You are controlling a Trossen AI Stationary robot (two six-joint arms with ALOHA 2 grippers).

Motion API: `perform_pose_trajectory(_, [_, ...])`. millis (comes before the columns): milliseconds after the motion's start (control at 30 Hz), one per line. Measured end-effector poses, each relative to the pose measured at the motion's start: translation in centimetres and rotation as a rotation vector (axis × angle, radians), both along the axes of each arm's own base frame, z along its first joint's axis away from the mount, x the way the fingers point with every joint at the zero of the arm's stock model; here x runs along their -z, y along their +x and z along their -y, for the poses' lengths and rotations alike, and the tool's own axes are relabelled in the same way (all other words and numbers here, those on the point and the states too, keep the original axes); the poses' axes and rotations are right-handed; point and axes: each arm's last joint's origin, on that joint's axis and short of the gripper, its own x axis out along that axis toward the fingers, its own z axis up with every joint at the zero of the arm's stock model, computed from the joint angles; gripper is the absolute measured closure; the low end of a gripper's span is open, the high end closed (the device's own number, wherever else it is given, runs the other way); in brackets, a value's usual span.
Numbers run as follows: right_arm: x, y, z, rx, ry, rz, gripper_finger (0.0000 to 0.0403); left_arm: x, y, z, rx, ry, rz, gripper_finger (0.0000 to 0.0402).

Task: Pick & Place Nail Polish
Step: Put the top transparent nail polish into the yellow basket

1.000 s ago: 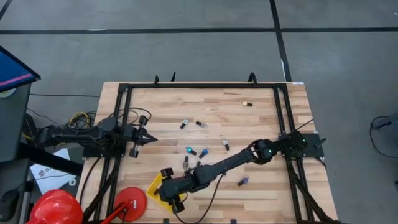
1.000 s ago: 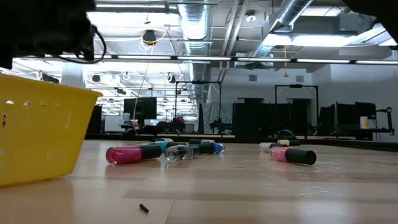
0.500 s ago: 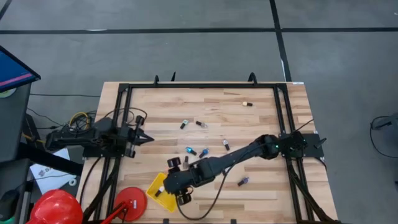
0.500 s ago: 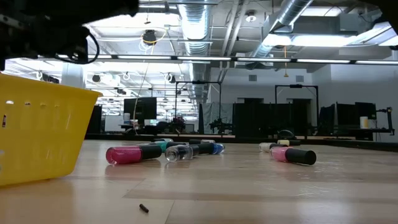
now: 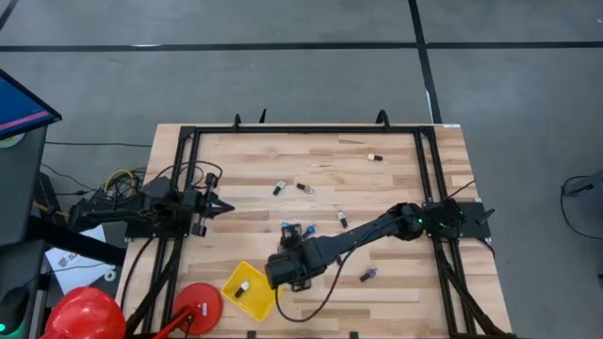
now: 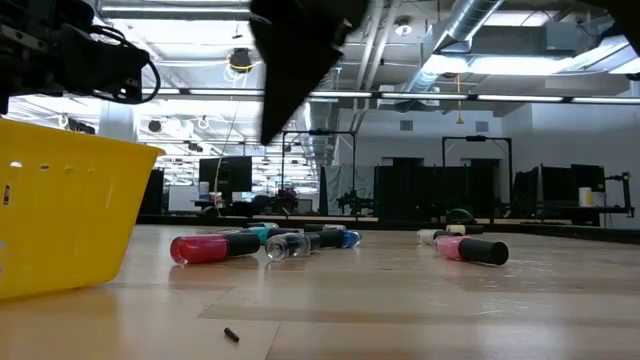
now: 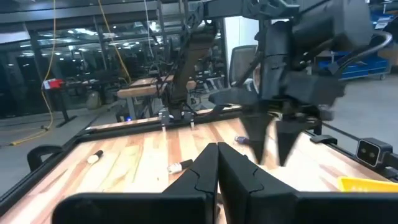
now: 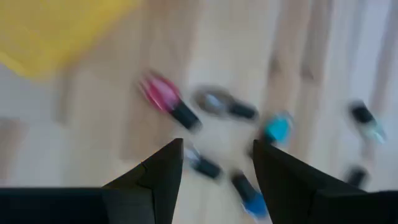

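Several tiny nail polish bottles with dark caps lie on their sides on the wooden table. In the low view I see a pink one, a clear one, a blue one and another pink one. My right gripper hovers open and empty above this cluster, and its wrist view looks down on the pink bottle, a teal one and a blue one. My left gripper waits shut and empty at the table's left side. The yellow basket holds a small bottle.
More bottles lie scattered toward the far side, mid-table and near the front. A red helmet sits off the near left corner and a red round object sits on the table beside the yellow basket. A black frame borders the table.
My right gripper has moved from above the yellow basket toward the table's right and far side, over the cluster of bottles, and the basket now shows uncovered. The bottles on the table have not moved.
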Motion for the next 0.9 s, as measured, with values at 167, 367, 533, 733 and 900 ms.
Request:
perform_pose_trajectory(167, [-2.0,-1.7,1.8,0.072,-0.050,-0.092,0.0213,0.0,0.0,0.1,0.011,0.000,0.001,0.0401])
perform_pose_trajectory(367, [-6.0,-4.8,4.2,0.235,-0.209,-0.021,0.0203,-0.1,0.0,0.1,0.012,0.001,0.007,0.0401])
perform_pose_trajectory(533, [-8.4,-10.5,6.9,0.369,-0.218,0.171,0.0196,-0.1,0.0,0.1,0.012,0.001,0.007,0.0401])
perform_pose_trajectory(733, [-7.8,-15.0,13.4,0.477,0.040,0.500,0.0200,-0.1,0.0,0.1,0.012,0.001,0.010,0.0401])
perform_pose_trajectory(900, [-5.1,-15.6,18.8,0.536,0.191,0.560,0.0206,-0.1,0.0,0.1,0.012,0.001,0.015,0.0401])
